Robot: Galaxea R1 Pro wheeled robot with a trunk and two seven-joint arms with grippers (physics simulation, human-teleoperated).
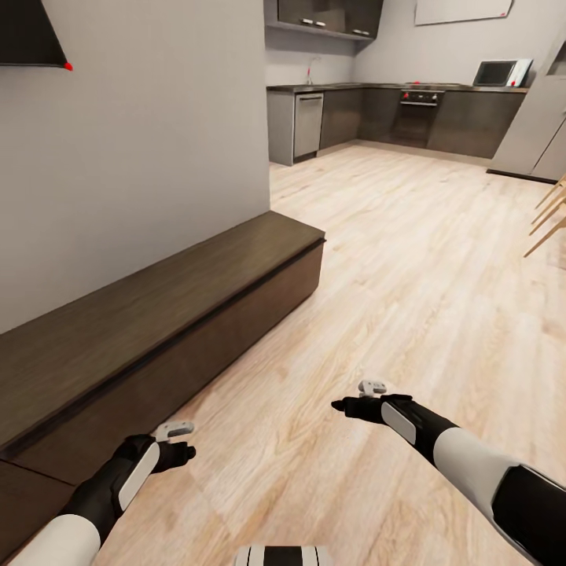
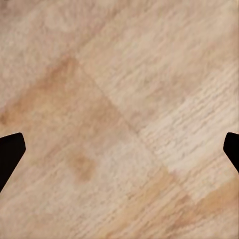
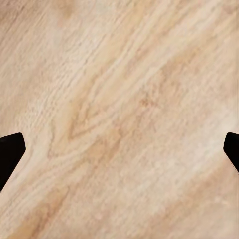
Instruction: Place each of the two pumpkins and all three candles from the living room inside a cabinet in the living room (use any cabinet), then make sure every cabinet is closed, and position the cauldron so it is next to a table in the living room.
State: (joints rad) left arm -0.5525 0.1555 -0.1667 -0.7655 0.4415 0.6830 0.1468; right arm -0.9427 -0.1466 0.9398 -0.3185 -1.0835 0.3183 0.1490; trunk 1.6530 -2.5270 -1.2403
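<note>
While the robot stands facing along the wall, this is how things lie, biggest first:

floor (image 1: 409, 259): light wood planks, run from the robot's feet all the way to the far kitchen.
wall (image 1: 134, 149): plain grey, on the robot's left; the cabinet sits against it.
cabinet (image 1: 157, 314): long low dark-brown unit, long axis running away from the robot toward the kitchen. Front panels look flush, so closed as far as I can tell from this angle.
kitchen units (image 1: 393, 118): grey, far end, with oven and dishwasher. Not the task's cabinet.
TV (image 1: 31, 35): black corner of it high on the wall, upper left.
chair legs (image 1: 550, 216): pale wood, at the right edge.
left gripper (image 1: 179, 440): hangs low just beside the cabinet front; in the left wrist view the fingertips (image 2: 11, 154) sit at opposite edges over bare floor, so jaws apart, holding nothing.
right gripper (image 1: 363, 397): out over open floor, well apart from the cabinet; fingertips (image 3: 11, 154) likewise wide apart, nothing between them.
key relation: cabinet lies to the left, left arm clearly the nearer one.
step: my guess is transit or searching; both grippers free, nothing to carry.
</note>
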